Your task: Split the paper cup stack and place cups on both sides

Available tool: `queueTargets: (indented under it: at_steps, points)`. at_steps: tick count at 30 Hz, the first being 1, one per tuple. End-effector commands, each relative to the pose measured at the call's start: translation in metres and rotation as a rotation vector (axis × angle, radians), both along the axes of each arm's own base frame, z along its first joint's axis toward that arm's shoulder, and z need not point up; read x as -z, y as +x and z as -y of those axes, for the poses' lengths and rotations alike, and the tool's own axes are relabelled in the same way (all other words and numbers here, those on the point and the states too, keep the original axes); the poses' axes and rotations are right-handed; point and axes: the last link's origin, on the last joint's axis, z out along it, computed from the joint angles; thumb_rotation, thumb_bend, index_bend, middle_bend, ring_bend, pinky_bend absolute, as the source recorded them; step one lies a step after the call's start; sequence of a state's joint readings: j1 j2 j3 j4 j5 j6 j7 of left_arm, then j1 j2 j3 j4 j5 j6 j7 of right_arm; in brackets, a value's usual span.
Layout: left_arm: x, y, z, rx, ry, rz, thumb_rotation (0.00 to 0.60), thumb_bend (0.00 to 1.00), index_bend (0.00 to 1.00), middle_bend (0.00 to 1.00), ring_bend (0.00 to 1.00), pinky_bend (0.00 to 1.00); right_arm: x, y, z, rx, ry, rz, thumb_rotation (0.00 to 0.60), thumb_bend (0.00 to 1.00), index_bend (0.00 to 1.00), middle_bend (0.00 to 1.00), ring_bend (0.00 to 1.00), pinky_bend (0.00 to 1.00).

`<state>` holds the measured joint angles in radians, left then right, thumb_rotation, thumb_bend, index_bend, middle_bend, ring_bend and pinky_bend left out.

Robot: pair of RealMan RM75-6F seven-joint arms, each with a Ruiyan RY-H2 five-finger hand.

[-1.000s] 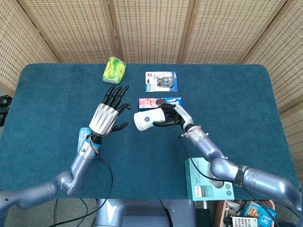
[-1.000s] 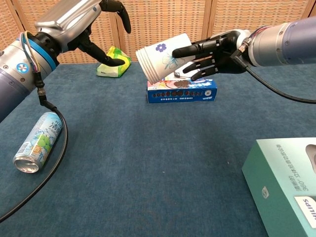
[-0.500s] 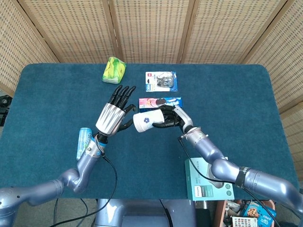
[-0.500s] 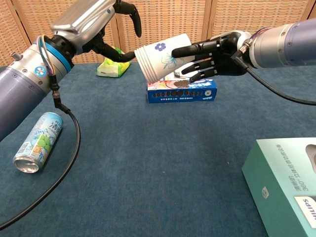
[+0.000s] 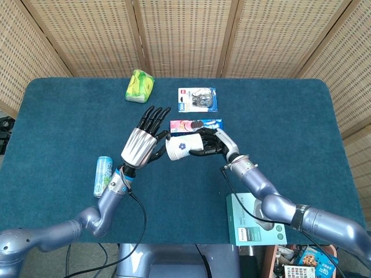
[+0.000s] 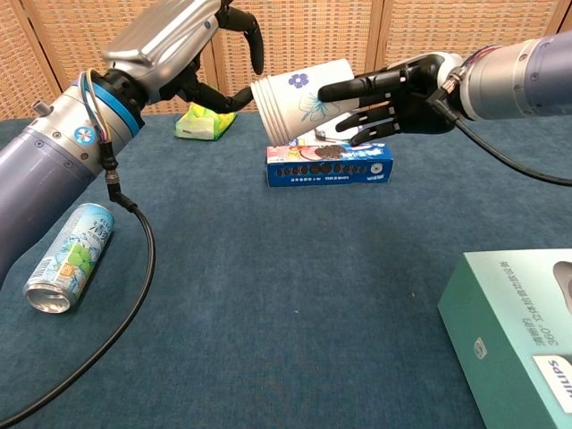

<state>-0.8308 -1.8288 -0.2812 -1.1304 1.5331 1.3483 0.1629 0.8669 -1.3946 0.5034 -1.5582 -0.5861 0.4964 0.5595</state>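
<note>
A white paper cup stack [image 5: 182, 146] [image 6: 299, 100] with a blue flower print hangs on its side above the table, its rim end toward the left. My right hand [image 5: 212, 142] [image 6: 398, 91] grips it around the base end. My left hand [image 5: 142, 142] [image 6: 189, 40] is at the rim end with fingers spread. Its thumb tip reaches the rim in the chest view; I cannot tell whether it touches.
A blue cookie box [image 5: 196, 125] [image 6: 329, 164] lies right behind the cups. A drink can [image 5: 103, 175] [image 6: 69, 256] lies at the left, a green packet [image 5: 139, 86] [image 6: 206, 122] at the back left, a blister pack [image 5: 196, 99] behind, and a teal carton [image 5: 255, 220] [image 6: 514, 326] at the front right.
My left hand has moved right and closed the gap to the rim of the cup stack. The right hand holds the stack almost still, shifted slightly right.
</note>
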Motion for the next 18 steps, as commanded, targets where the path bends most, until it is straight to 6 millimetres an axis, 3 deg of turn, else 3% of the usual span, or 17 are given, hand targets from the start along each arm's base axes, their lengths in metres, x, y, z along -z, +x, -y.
queueTargets:
  at_steps: [1,8,18]
  points:
    - [0.001,0.0002,-0.0001,-0.002,0.0,-0.001,0.6,0.41,0.55,0.0,0.0,0.0,-0.0005,-0.0004,-0.0001,0.0,0.0,0.0,0.6,0.4,0.59,0.62,0.51,0.59]
    - [0.0029,0.0023,-0.001,0.008,0.018,0.009,0.6,0.5,0.58,0.0,0.0,0.0,-0.0007,-0.0041,0.0003,0.003,0.003,-0.006,0.6,0.4,0.59,0.62,0.51,0.59]
    - [0.0055,0.0031,-0.0035,0.01,0.021,0.008,0.6,0.54,0.63,0.01,0.0,0.0,-0.0015,-0.0078,0.0011,0.006,0.004,-0.009,0.6,0.4,0.59,0.62,0.51,0.59]
